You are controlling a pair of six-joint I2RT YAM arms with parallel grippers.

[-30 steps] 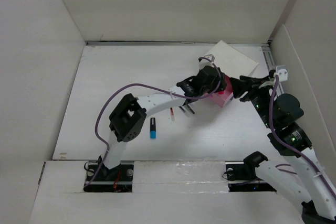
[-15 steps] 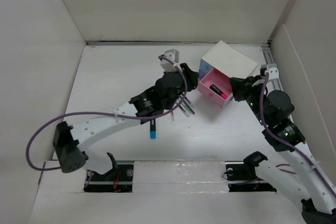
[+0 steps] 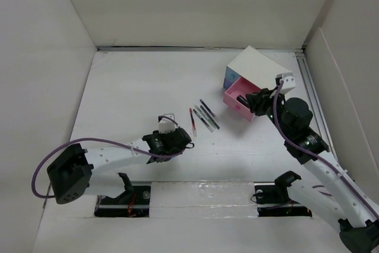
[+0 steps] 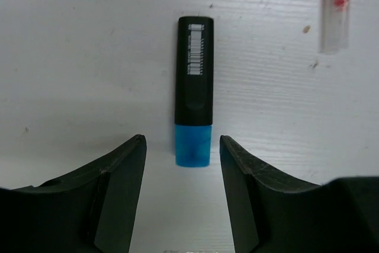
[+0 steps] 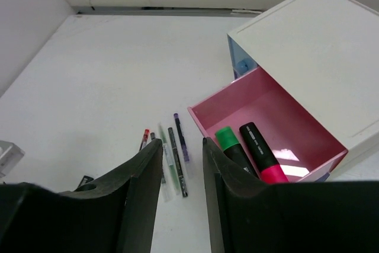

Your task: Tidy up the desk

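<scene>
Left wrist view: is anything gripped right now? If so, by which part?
Nothing is held. The left gripper is open, its fingers flanking the blue cap end of the black highlighter lying on the white desk, with gaps on both sides.

Lighting: bright, even, apparently from overhead. Shadows: soft and short on the white table [image 3: 130, 87]. Glare: one pale patch inside the pink drawer [image 5: 269, 114]. Focus: highlighter [image 4: 194, 105] sharp; left tool [image 4: 182, 146] slightly soft near the frame bottom.

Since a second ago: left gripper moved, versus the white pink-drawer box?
Yes. The left gripper withdrew from the white box toward the near edge, now over the blue-capped black highlighter.
</scene>
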